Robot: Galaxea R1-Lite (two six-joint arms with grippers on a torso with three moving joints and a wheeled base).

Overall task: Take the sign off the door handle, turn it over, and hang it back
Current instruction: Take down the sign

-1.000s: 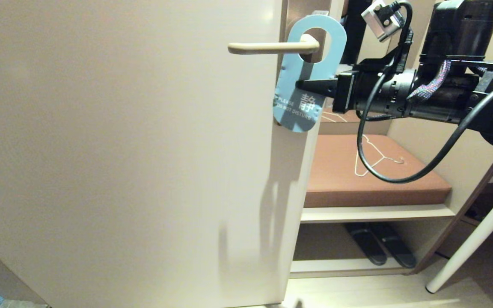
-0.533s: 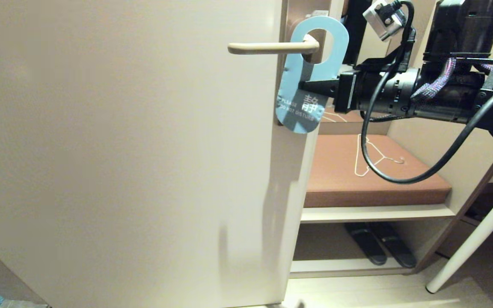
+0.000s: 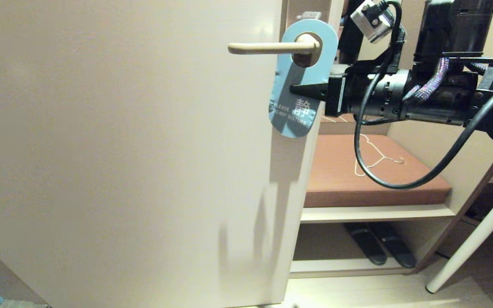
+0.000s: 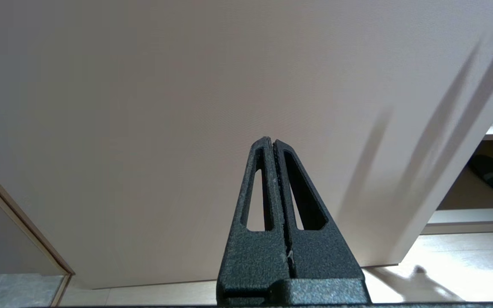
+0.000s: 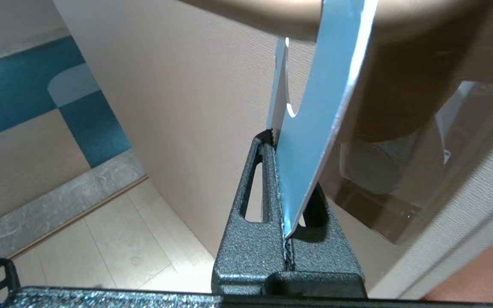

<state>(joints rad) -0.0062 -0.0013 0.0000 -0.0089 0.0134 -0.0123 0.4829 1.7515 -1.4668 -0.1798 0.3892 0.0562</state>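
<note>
Sign now lower, apparently pincer-clamped.

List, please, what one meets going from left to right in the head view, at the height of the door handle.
Door → door handle → sign → right gripper → right arm.

The door was a flat wall across the whole left side, no way through there. The handle stuck out leftward across it, bare along its length, with room above and below the bar. At its pivot end the sign hung over the plate, and the right gripper came in level from the right, clamped on it, so that side was blocked. Lower right lay open: a bench with a wire hanger, and a white table leg slanting across the corner.
</note>
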